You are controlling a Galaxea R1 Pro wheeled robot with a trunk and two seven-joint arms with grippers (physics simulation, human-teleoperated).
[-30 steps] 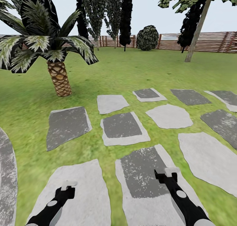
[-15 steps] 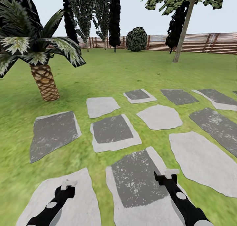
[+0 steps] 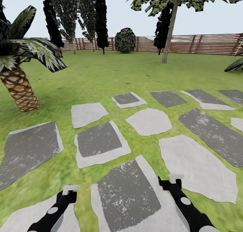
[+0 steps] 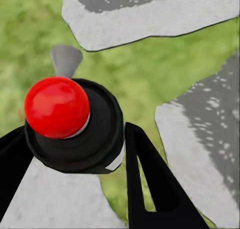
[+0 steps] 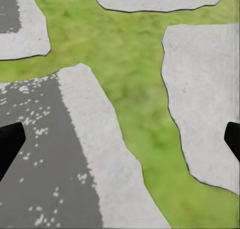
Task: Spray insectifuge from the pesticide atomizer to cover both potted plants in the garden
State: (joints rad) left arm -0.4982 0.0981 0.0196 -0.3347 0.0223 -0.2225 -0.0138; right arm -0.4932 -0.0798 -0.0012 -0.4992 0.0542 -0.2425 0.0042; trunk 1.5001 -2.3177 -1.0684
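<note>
Lawn (image 3: 111,76) with grey stepping stones (image 3: 99,144); palm (image 3: 18,86) far left, slatted fence (image 3: 202,44) along the far edge. Left gripper (image 4: 80,154) low at near left, jaws closed on the pesticide atomizer (image 4: 75,124), red bit of its head facing the wrist camera. Right gripper (image 5: 120,139) near right over a stone, jaws spread wide, holding nothing.

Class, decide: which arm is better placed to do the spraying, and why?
Left. The left gripper appears to hold the atomizer, its red-topped head sitting between the fingers. The right gripper is open and empty above the stepping stones.
</note>
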